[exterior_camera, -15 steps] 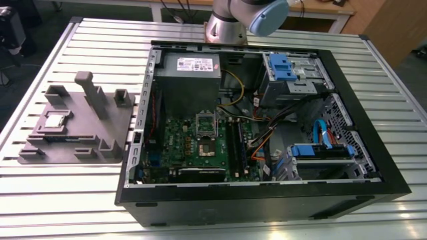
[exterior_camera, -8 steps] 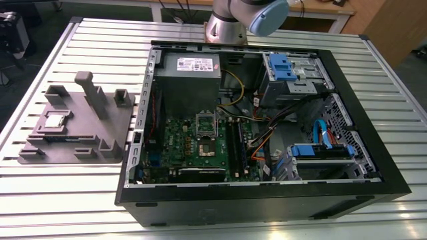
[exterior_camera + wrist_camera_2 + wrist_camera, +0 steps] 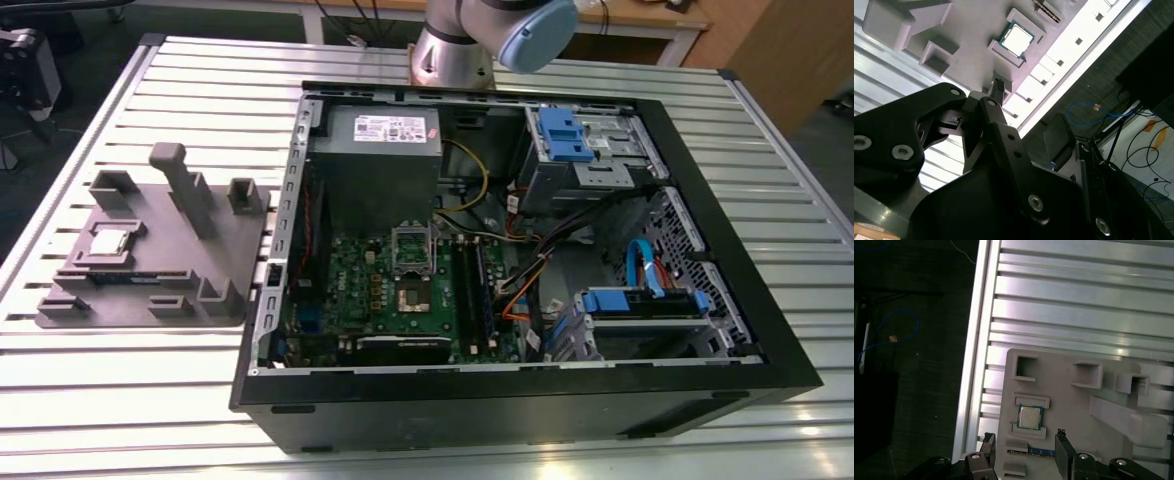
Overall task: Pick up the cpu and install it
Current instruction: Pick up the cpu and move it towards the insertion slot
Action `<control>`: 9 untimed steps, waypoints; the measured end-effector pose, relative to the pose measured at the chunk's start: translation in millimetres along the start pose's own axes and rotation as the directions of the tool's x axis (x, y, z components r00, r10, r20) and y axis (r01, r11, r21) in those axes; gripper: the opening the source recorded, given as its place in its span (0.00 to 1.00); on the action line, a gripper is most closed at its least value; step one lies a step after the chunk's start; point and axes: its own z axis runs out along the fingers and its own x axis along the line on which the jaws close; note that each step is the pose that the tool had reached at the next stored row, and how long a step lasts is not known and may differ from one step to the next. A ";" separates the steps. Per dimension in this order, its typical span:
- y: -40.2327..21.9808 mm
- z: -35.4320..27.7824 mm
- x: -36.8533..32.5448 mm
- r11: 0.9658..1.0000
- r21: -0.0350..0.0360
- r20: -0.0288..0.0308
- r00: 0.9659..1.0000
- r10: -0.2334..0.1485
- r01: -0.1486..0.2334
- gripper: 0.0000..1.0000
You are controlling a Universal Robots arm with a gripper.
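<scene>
A: Where's the cpu (image 3: 111,240)?
B: In its own shallow pocket on the grey tray (image 3: 214,270), metal top up. The tray sits on the slatted table (image 3: 134,400), at the exterior view's left of the open computer case (image 3: 534,415). Not lifted, and nothing is touching it.
A: Why a pocket?
B: Probably to hold the chip square at a known spot.
A: Gripper?
B: In the first wrist view the gripper (image 3: 1024,436) hangs above the tray with its fingertips (image 3: 1060,435) spread apart, holding nothing. The cpu lies just beyond the gap, roughly centred. I read that as lining up over it.
A: Socket?
B: The socket (image 3: 412,272) on the green board (image 3: 350,275) inside the case looks vacant. Install not done.
</scene>
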 end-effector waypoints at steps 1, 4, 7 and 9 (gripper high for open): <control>0.0 0.1 0.0 1.000 0.000 0.000 1.000 0.000 0.000 0.59; 0.0 0.6 0.0 1.000 0.000 0.000 1.000 0.000 0.000 0.59; -0.1 1.2 0.0 1.000 0.000 0.000 1.000 0.000 0.000 0.59; -0.1 2.0 -0.1 1.000 0.000 0.000 1.000 0.000 0.000 0.59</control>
